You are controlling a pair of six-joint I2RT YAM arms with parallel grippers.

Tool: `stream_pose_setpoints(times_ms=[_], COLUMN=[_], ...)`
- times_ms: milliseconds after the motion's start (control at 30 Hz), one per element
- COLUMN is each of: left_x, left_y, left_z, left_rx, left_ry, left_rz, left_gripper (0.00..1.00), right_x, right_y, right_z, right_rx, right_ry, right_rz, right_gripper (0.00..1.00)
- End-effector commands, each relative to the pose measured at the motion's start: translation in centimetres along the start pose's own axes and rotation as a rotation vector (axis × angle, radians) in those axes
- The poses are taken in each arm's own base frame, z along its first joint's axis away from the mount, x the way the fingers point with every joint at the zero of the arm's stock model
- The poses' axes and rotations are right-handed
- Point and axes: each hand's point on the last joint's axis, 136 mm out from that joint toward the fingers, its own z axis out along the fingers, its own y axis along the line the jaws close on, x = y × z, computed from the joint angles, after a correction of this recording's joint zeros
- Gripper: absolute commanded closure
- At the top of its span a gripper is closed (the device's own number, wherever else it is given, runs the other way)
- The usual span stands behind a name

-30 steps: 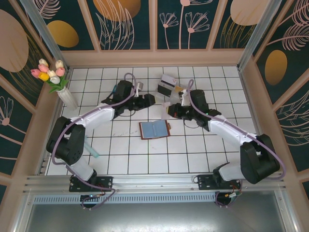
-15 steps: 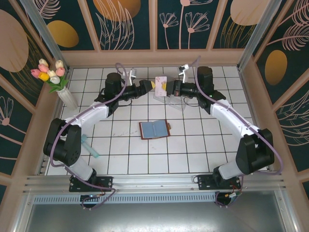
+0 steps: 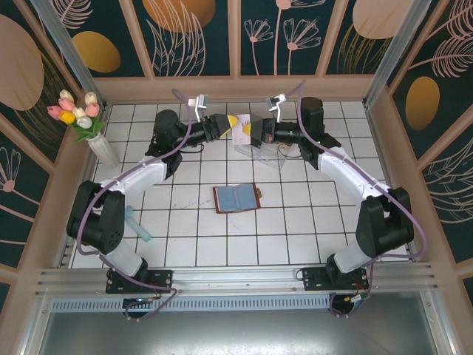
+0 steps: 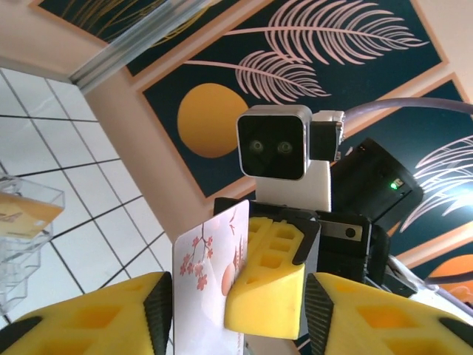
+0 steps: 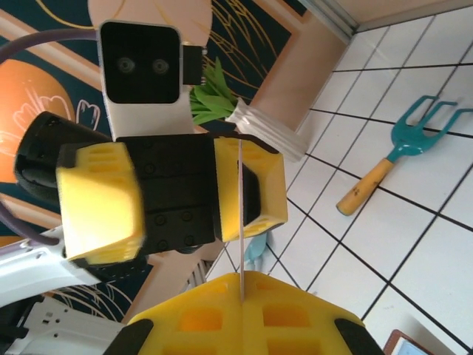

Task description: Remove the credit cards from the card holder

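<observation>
The card holder (image 3: 237, 197) lies open on the tiles at mid-table, blue-grey pockets up. Both arms are raised toward the back wall, tips facing each other. My right gripper (image 3: 255, 132) (image 5: 242, 285) is shut on a white credit card (image 3: 242, 133) (image 4: 203, 274) printed with pink blossoms, seen edge-on (image 5: 241, 214) in the right wrist view. My left gripper (image 3: 225, 124) (image 4: 238, 303) is open. Its two fingers straddle the card and the right gripper's fingertips, and its left pad (image 4: 164, 303) is close beside the card's face. A yellowish card (image 4: 26, 212) lies in the clear plastic box (image 4: 22, 244).
The clear plastic box (image 3: 270, 154) stands on the tiles just below the raised grippers. A vase of tulips (image 3: 103, 148) stands at the back left. A teal-headed garden fork (image 5: 399, 159) lies near the left arm's side.
Both arms rose from near the table toward the back wall. The right gripper brought the card up between the left jaws, which widened and now stand narrower around it.
</observation>
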Motion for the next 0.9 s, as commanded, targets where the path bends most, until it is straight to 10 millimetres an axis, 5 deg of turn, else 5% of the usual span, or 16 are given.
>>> stream_pose_setpoints(times_ms=[0,333,533,733,867], left_x=[0.3,-0.7,-1.7,-2.3,-2.2], left_y=[-0.4,-1.0,-0.1,-0.1,0.0], left_z=[0.1,0.3,0.1,-0.4,-0.6], left_rx=[0.053,0.068,0.039,0.051,0.039], left_ry=[0.014,-0.021,-0.098,-0.164,-0.166], left_rz=[0.006,0.002,-0.028,-0.07,-0.076], left_gripper=[0.59,0.99,1.0,1.0,1.0], right_x=[-0.9,-1.1,-2.0,-0.9,-0.9], right_y=[1.8,1.9,3.0,3.5,3.7], right_z=[0.0,-0.2,-0.6,-0.5,-0.6], right_rx=[-0.083,-0.096,-0.09,-0.122,-0.127], right_ry=[0.001,-0.05,-0.196,-0.238,-0.247], right_rz=[-0.039,0.022,0.15,0.175,0.149], right_gripper=[1.0,0.98,0.88,0.88,1.0])
